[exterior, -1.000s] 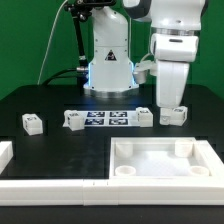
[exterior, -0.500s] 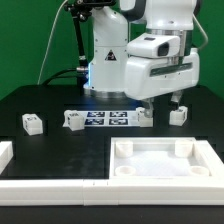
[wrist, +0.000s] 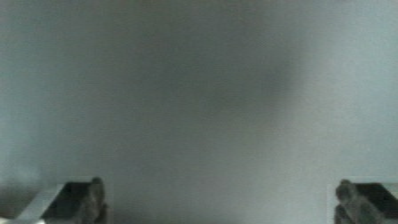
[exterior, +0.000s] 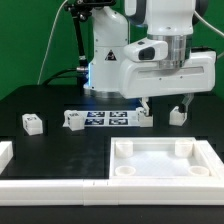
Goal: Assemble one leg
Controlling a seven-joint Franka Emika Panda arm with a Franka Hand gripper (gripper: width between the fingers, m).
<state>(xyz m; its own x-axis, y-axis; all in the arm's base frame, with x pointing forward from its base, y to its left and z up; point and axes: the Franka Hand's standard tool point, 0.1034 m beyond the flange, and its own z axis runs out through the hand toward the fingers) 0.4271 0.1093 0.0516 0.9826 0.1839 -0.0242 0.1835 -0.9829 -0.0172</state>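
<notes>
I am hovering my gripper (exterior: 168,104) over the leg (exterior: 178,115), jaws spread wide and holding nothing. The leg is sitting just past the marker board (exterior: 105,119), on the exterior view's right. I am aiming to centre over it, descend straight, then pinch its flat sides.

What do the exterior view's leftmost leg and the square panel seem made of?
The leg looks like matte white plastic: uniform, blocky, no glare, with a black-and-white tag. The square panel looks the same, probably matte white plastic; no grain or shine shows.
</notes>
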